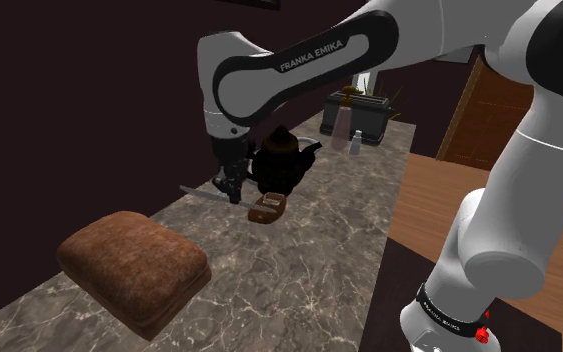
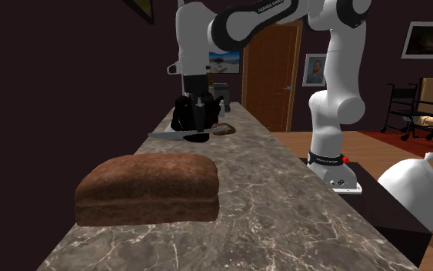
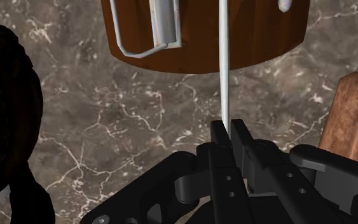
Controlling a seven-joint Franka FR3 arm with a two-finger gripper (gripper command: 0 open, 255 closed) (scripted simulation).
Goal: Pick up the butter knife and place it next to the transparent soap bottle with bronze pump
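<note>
The gripper (image 1: 232, 191) is clamped on the butter knife (image 1: 197, 191), its black fingers (image 3: 220, 137) pinching the thin blade seen edge-on in the wrist view; the knife lies level just above the marble counter (image 1: 309, 270), beside a black teapot (image 1: 285, 160) and a small brown dish (image 1: 267, 208); the soap bottle (image 1: 341, 123) stands well apart, by the toaster (image 1: 371, 112); a brown loaf (image 1: 134, 266) lies nearer the camera.

1 big brown loaf (image 1: 134, 268) on a marble counter (image 1: 309, 290), 1 black teapot (image 1: 281, 160) farther along, small brown dish (image 1: 267, 208) just beside it, maybe a toaster (image 1: 364, 112) at the far end
</note>
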